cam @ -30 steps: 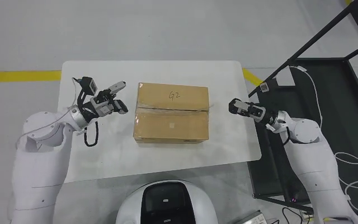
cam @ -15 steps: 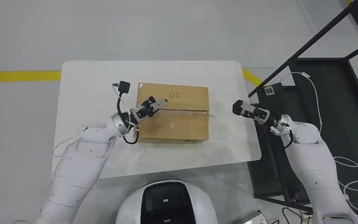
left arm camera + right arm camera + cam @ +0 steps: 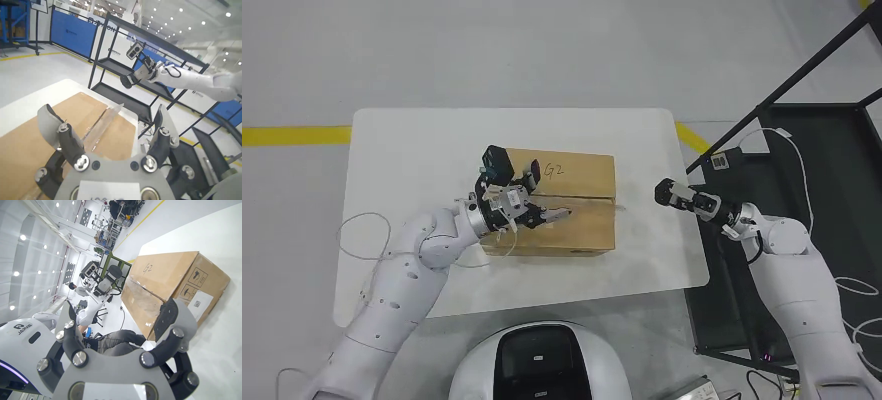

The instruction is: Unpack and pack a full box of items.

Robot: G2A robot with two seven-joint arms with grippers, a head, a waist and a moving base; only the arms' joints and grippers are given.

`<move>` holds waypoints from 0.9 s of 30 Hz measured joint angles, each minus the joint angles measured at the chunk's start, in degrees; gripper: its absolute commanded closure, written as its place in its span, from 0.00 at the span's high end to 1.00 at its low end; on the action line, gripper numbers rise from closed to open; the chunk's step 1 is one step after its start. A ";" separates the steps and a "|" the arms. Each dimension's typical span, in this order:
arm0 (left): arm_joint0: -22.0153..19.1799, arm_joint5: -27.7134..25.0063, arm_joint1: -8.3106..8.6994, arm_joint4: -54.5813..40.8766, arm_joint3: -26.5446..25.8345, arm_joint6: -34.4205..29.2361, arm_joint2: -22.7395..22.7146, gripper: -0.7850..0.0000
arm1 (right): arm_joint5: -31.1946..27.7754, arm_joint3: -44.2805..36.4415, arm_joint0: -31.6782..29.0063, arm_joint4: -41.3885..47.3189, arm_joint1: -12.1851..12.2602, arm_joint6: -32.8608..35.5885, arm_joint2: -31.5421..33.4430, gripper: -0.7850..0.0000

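A closed brown cardboard box [image 3: 572,168] marked G2 lies in the middle of the white table [image 3: 412,140]. Clear tape [image 3: 101,124] runs along its centre seam, with one loose end sticking up at the box's right edge. My left gripper [image 3: 540,197] hovers open just over the box top, its fingers [image 3: 47,115] straddling the taped seam [image 3: 582,198]; in its own view the left gripper [image 3: 103,116] holds nothing. My right gripper [image 3: 662,190] hangs open off the box's right end, above the table, apart from the box [image 3: 160,275]. The right gripper [image 3: 119,311] is empty.
A black metal rack [image 3: 802,150] stands just beyond the table's right edge, close to the right arm. Bare table surface lies to the left of the box and in front of it. A yellow line [image 3: 292,135] crosses the floor at the left.
My left arm has swung from the table's left side over onto the box, its gripper now above the seam. The right gripper has barely shifted.
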 measured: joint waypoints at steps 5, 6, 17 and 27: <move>-0.26 -0.13 -0.10 2.88 0.78 2.55 0.16 1.00 | 0.38 -0.51 -0.06 0.31 -0.06 -0.37 -0.35 1.00; -0.26 -0.13 -0.10 2.83 0.77 2.50 0.15 1.00 | 0.39 -0.51 -0.07 0.32 -0.06 -0.37 -0.35 1.00; 0.27 1.22 0.06 4.13 -0.13 1.55 -0.10 1.00 | 0.56 -0.57 -0.13 0.14 -0.06 -0.56 -0.38 1.00; 0.65 13.64 0.92 37.66 -11.55 -5.09 3.97 1.00 | 3.43 -0.75 -1.91 -3.05 0.28 -4.32 1.43 1.00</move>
